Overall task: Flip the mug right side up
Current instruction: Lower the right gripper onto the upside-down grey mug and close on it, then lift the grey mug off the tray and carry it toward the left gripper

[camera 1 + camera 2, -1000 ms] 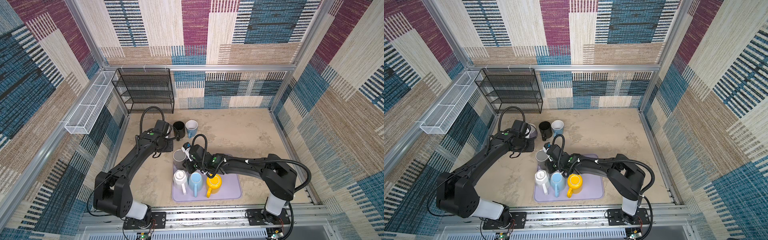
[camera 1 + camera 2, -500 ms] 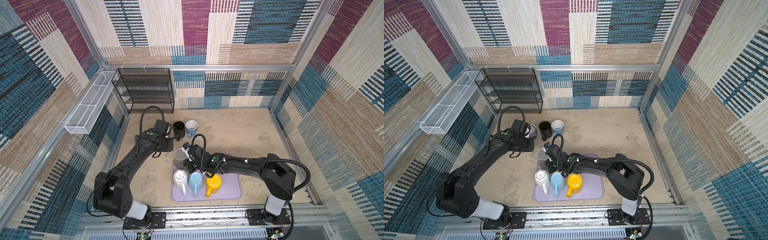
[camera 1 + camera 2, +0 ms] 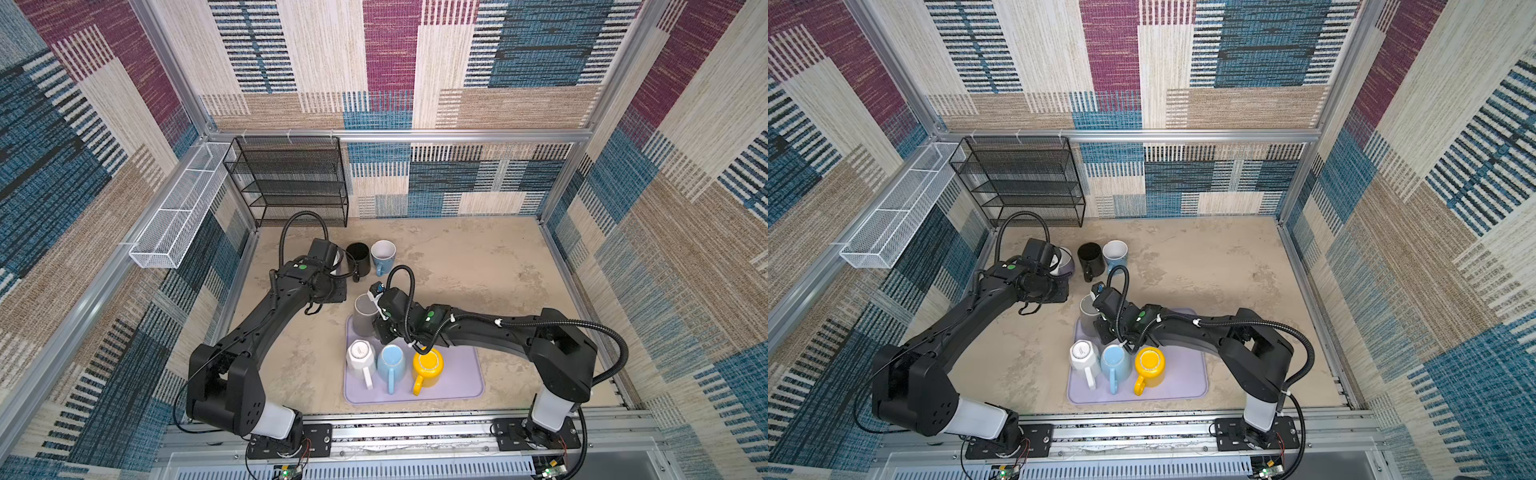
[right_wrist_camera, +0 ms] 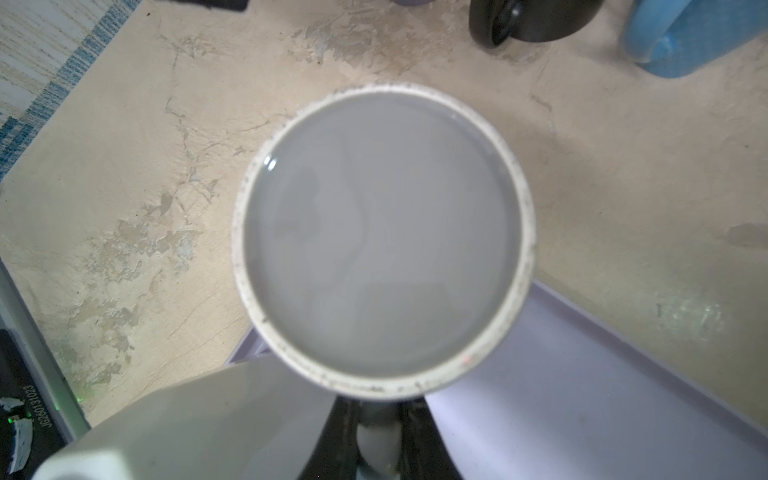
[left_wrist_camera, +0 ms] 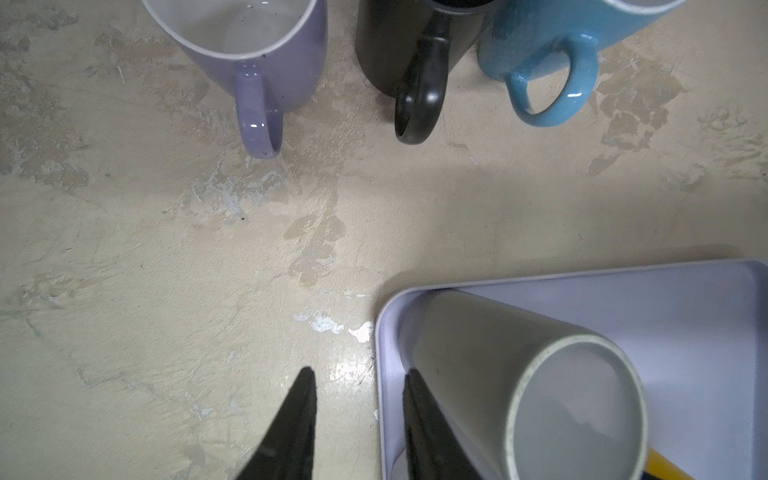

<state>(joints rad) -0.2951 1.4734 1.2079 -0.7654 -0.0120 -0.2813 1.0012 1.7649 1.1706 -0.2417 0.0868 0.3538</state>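
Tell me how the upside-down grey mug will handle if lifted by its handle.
The grey mug looks glazed ceramic: probably rigid, heavyish, slippery. Held only by its handle in the right end effector, it may swing. Tall and narrow, near the tray rim, it could tip.

Seven mugs [image 3: 365,318], one tray [image 3: 457,384], one rack [image 3: 291,178], one basket [image 3: 174,222], two arms [image 3: 266,320]

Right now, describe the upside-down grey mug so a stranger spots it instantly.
Find the lavender plastic tray at the table's front. In its far left corner stands the tall grey ceramic mug, base up. It alone is grey, unlike the white mug, pale blue mug and yellow mug.
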